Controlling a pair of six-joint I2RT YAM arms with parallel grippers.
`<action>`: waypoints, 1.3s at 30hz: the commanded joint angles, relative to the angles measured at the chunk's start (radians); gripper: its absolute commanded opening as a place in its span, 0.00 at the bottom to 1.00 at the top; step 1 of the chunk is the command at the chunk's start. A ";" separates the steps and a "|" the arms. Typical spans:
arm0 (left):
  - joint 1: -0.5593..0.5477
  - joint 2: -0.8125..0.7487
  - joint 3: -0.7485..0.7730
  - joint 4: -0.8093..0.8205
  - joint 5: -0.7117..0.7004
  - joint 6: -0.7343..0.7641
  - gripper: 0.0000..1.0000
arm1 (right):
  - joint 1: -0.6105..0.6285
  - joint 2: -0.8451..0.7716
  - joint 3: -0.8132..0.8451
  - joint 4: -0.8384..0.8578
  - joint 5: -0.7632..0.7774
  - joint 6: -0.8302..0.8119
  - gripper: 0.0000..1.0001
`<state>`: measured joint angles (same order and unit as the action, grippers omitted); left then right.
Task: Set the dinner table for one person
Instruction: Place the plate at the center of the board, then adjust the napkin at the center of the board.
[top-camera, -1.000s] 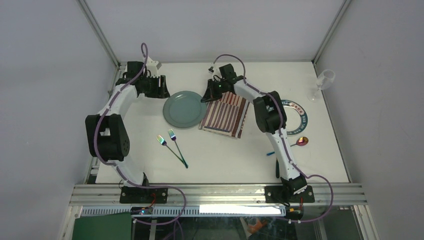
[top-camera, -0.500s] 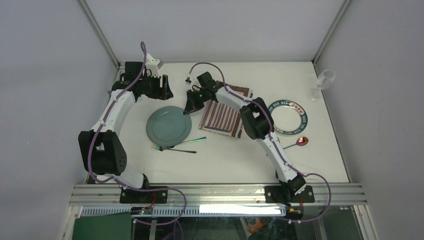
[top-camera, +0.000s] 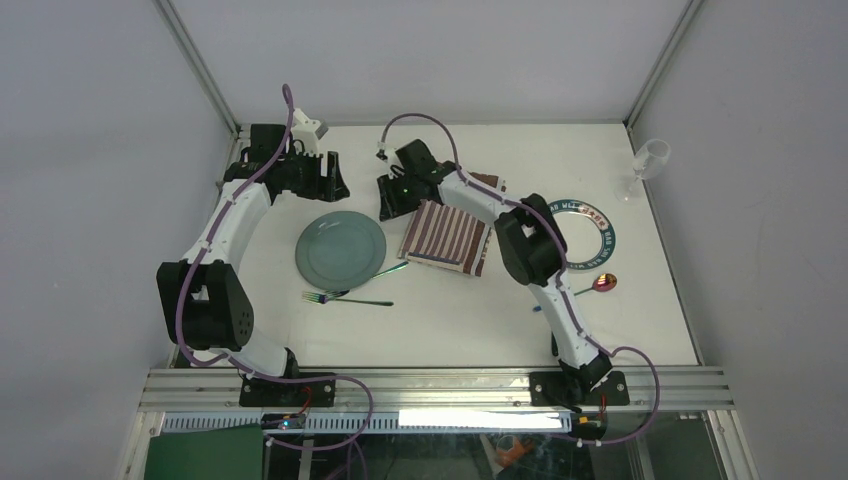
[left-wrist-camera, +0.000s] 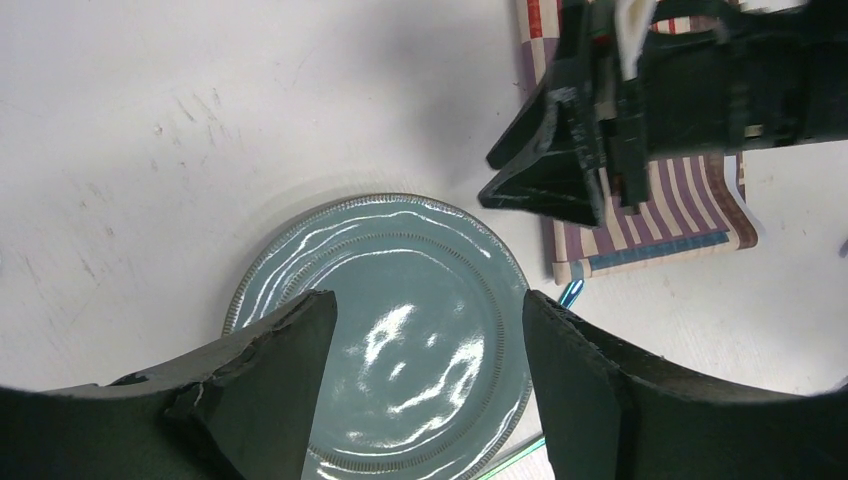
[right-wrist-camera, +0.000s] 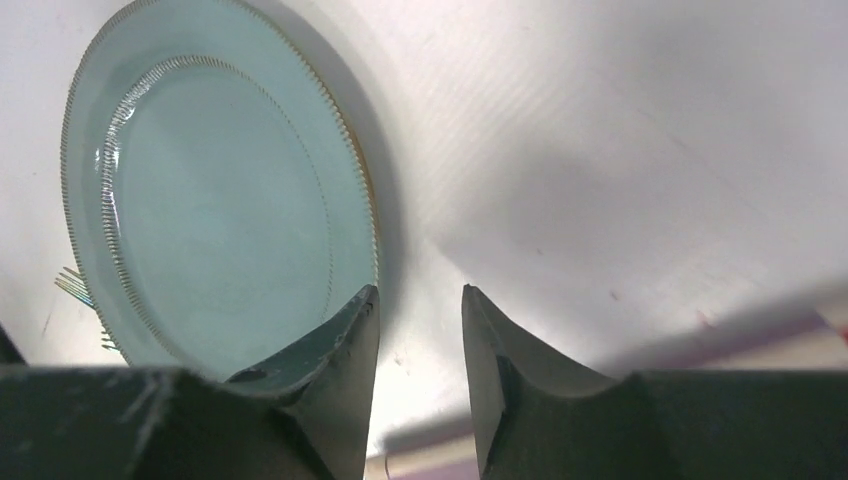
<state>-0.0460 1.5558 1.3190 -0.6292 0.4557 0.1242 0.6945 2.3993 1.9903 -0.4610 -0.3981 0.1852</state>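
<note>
While both arms reach toward the far-left part of the dinner table (top-camera: 450, 325), a white top w/ aluminium rails, the count on it reads: 1 teal plate (top-camera: 340, 248), 2 forks (top-camera: 360, 301), 1 spoon (top-camera: 604, 283), 1 striped placemat (top-camera: 447, 237), 1 lettered ring (top-camera: 607, 240) and 1 stemmed glass (top-camera: 648, 165). Plate lies flat, left of ctr. The forks cross just at its near edge: one runs approx. parallel to the near rail, the other angles up toward the placemat w/ its handle end by the plate's right rim. Placemat sits skewed just right of the plate, not touching it. Ring lies right of the placemat, partly hidden by the right arm's elbow, and the spoon is near the ring's near side, bowl to the right. Glass stands upright at the far right edge, well apart from the rest. The left gripper (left-wrist-camera: 425, 385) hangs over the plate's far-left side, jaws spread wide w/ nothing btwn them. The right gripper (right-wrist-camera: 420, 390) hovers low by the plate's far-right rim, btwn plate and placemat, jaws a little apart and gripping nothing. Its forearm crosses the placemat's far corner and blocks part of it from above.
</note>
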 joint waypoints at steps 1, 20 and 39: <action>0.000 -0.022 0.015 0.016 0.042 0.026 0.71 | -0.011 -0.210 -0.059 0.051 0.147 -0.059 0.40; -0.165 0.237 0.140 -0.134 0.167 0.133 0.45 | -0.151 -0.689 -0.740 0.038 0.357 0.165 0.00; -0.385 0.432 0.305 -0.156 0.089 0.129 0.49 | -0.149 -1.204 -1.098 -0.060 0.184 0.299 0.30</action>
<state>-0.4129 1.9209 1.5303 -0.7944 0.5564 0.2428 0.5392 1.1488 0.8654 -0.5220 -0.1879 0.4622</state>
